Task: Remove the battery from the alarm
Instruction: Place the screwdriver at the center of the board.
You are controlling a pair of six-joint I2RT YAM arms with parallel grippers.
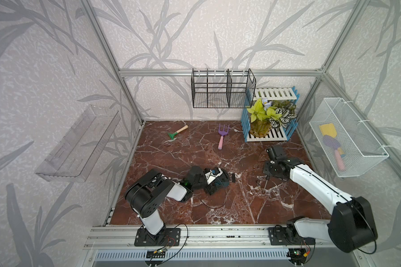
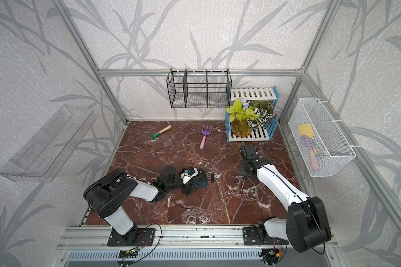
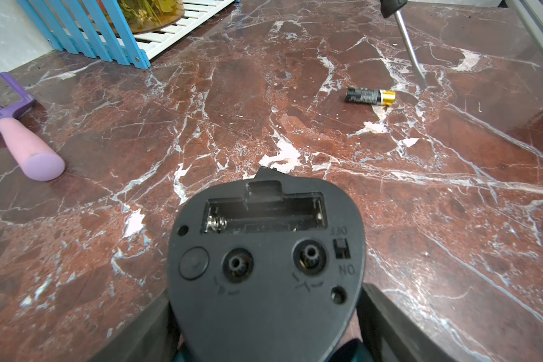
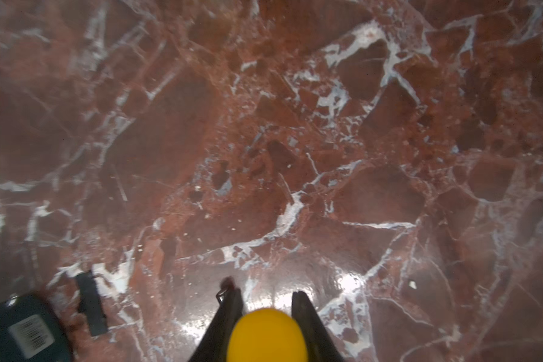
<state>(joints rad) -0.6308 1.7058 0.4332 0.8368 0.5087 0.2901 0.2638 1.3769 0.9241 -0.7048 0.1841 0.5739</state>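
While left claw [image 3: 267, 294] clamps alarm [image 3: 265, 266], battery [image 3: 370, 96] lies clear.

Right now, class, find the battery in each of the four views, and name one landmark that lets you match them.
Both top views: the battery lies right of centre, beside the screwdriver tip.
Left wrist: upper right of the picture, lying flat near that tip.
Right wrist: cannot make it out.
Landmark: the alarm, seen in all four views.
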